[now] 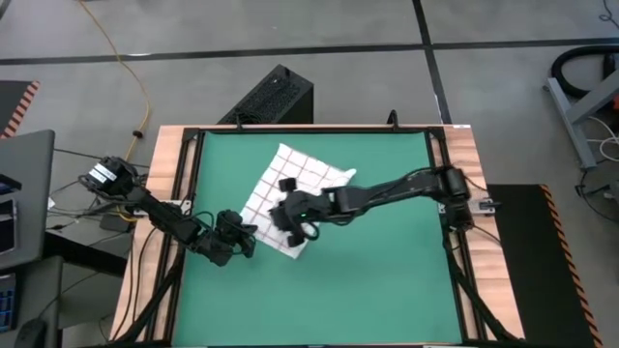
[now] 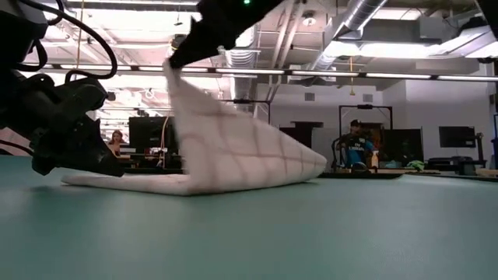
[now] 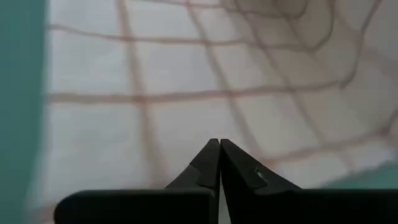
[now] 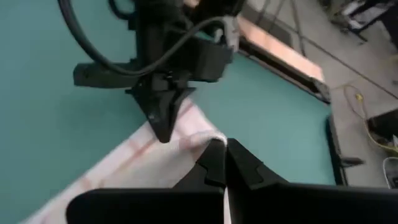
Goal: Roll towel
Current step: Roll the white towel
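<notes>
I am looking at a green mat (image 1: 377,280) that is covering the table inside a wooden frame (image 1: 160,193), and the concrete floor is showing around it. In the low view the room behind is showing desks with screens and a person (image 2: 356,144) sitting far back.

The towel (image 1: 290,179), white with thin red check lines, is lying on the mat a little toward 11 o'clock from the middle. One part is resting flat and another part is being lifted up like a tent.

The right gripper (image 1: 288,215) is reaching in from 3 o'clock and is sitting over the towel's near edge. Its fingers are pressed together on a fold of the cloth, and the raised part is hanging from them.

The left gripper (image 1: 244,240) is coming from 9 o'clock and is staying low at the towel's corner toward 7 o'clock. Its fingers (image 3: 211,163) are fully closed, tip against tip, with nothing between them, pointing at the cloth.
</notes>
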